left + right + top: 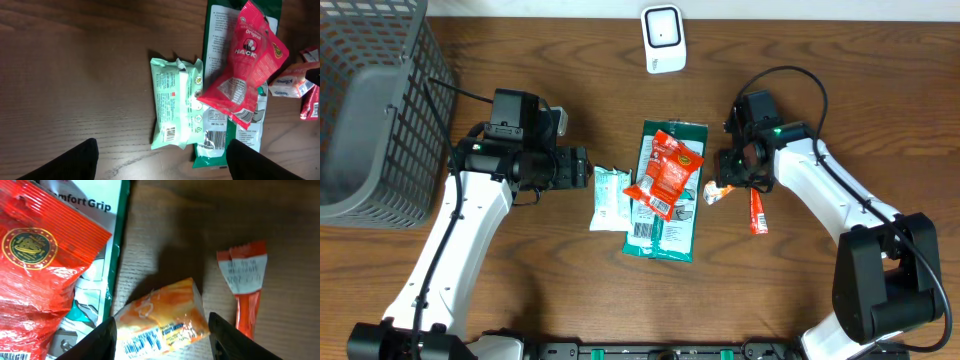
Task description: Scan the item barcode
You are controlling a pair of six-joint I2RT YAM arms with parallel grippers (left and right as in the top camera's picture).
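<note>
orange packet (pixel 160 325) lies just right of the green package (pixel 670 235), left of which my left gripper (pixel 582 167) gapes idle; my right gripper (pixel 162 345) straddles the packet, whether clamped i cannot tell, so i'd pinch its edges, sparing the barcode (pixel 142 344) only my right wrist sees; only overhead shows the scanner (pixel 663 38) beyond the package.
</note>
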